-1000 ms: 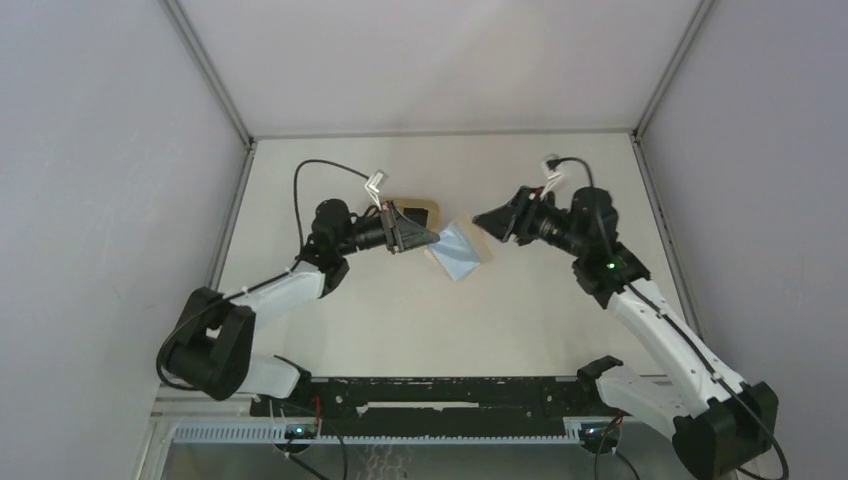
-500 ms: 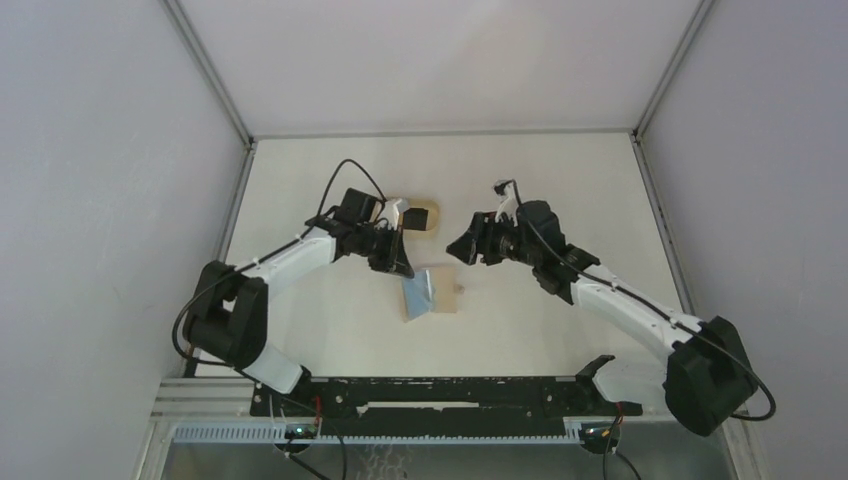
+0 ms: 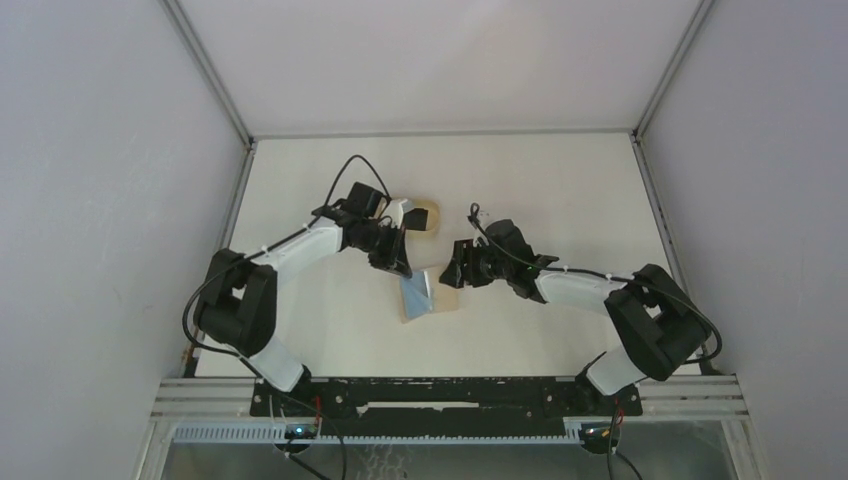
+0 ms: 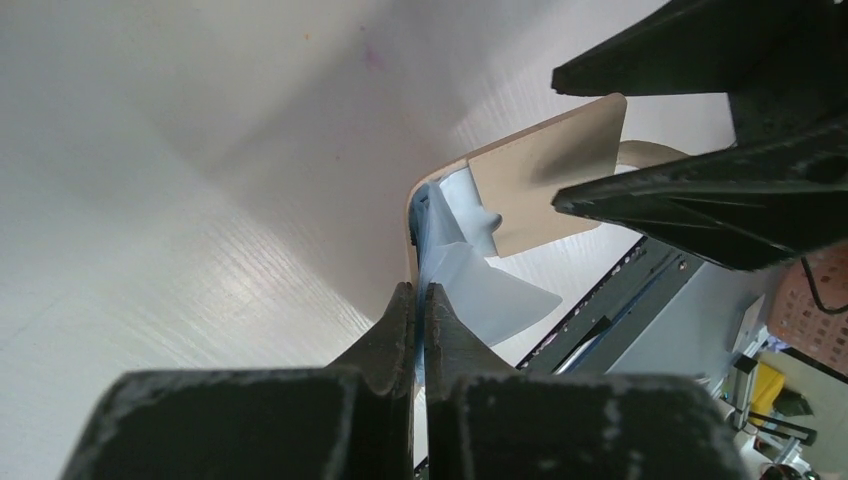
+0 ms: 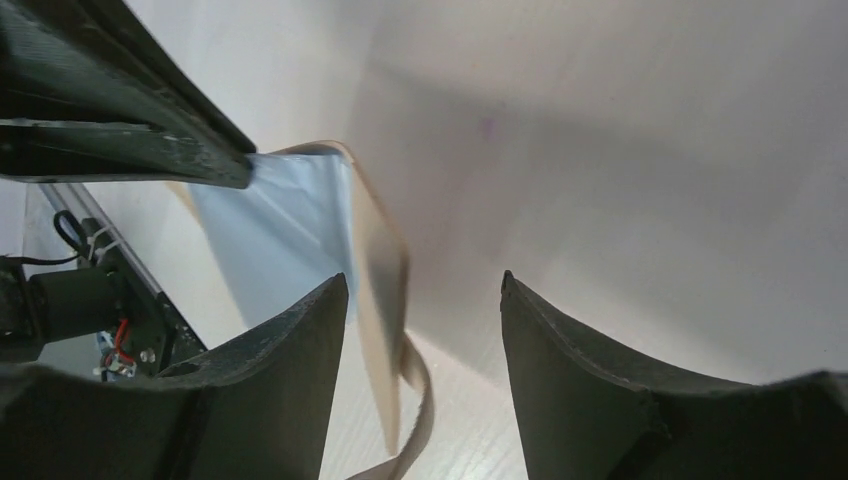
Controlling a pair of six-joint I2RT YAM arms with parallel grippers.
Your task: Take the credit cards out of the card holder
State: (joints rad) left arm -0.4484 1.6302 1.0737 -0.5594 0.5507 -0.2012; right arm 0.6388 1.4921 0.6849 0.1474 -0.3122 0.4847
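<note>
The card holder (image 3: pixel 428 294) is open near the middle of the table, tan outside and pale blue inside. My left gripper (image 3: pixel 405 270) is shut on its far edge; in the left wrist view the fingertips (image 4: pixel 402 300) pinch the thin blue and tan edge of the card holder (image 4: pixel 545 175). My right gripper (image 3: pixel 452 277) is open at its right side. In the right wrist view the holder's tan flap (image 5: pixel 378 260) and closure tab (image 5: pixel 418 385) stand between the open gripper (image 5: pixel 425 290), nearer the left finger. I cannot tell any credit cards apart from the blue lining (image 5: pixel 280 225).
An oval light-wood tray (image 3: pixel 428 213) lies just behind the left gripper. The grey side walls (image 3: pixel 120 200) stand close on both sides. The black rail (image 3: pixel 430 395) runs along the near edge.
The card holder has come down from mid-air toward the near side with the left gripper still on it. The right gripper has moved left and down until the tan flap stands between its fingers.
</note>
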